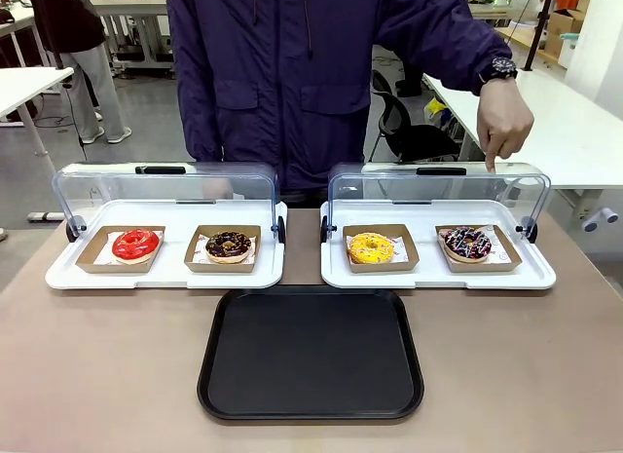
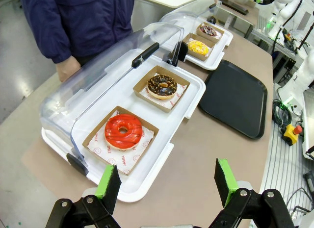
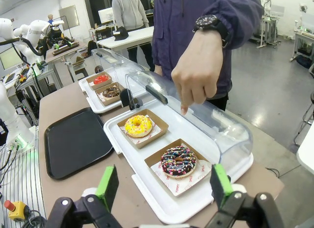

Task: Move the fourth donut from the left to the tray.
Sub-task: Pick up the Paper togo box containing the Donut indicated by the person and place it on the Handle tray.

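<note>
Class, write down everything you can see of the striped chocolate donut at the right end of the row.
The fourth donut is a ring with dark chocolate glaze, white and pink drizzle stripes and coloured sprinkles. It lies flat on printed white paper in a shallow square brown cardboard holder, on the right-hand white display tray, whose clear lid is raised. Nothing else touches it.

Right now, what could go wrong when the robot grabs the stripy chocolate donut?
1. The person's hand points down at the clear lid just behind the stripy donut; the open right claw might bump either.
2. The yellow donut sits close on the same white tray; a wide claw could nudge it.
3. Pinching the glazed top might squash it; its cardboard holder looks safer.
</note>
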